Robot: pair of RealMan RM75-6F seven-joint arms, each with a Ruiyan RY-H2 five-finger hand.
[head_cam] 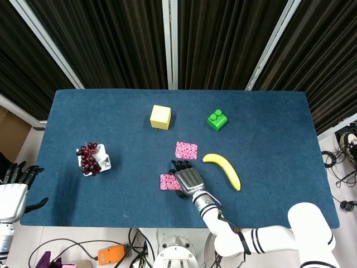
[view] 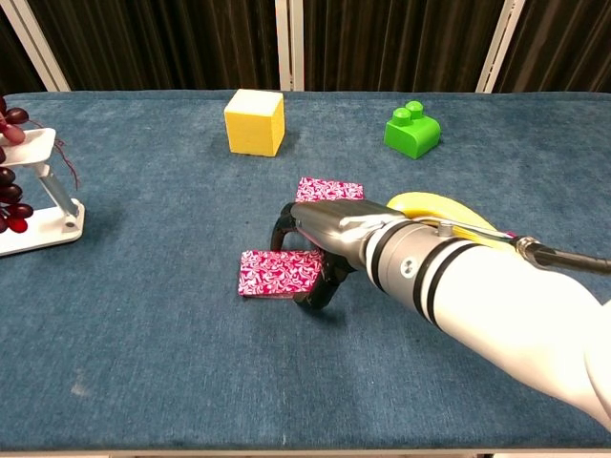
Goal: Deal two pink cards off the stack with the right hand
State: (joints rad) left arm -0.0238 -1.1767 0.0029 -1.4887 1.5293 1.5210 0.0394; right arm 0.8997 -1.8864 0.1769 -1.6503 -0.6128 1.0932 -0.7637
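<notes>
Mid-table: right hand [view: 320, 234] fingers curled over pink stack [view: 277, 273], grip unclear; left hand [head_cam: 17, 187] spread, cut off.

yellow cube [head_cam: 160, 116], green brick [head_cam: 217, 120], banana [head_cam: 223, 169], grapes [head_cam: 88, 157]

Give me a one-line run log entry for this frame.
right hand: fingers over the stack, grip unclear | dealt card: flat, beyond it | left hand: off table, open

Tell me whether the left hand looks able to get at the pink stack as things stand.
Probably not easily: the left hand sits off the table's left edge, far from the pink stack, and the right hand already covers the stack's right end.
</notes>
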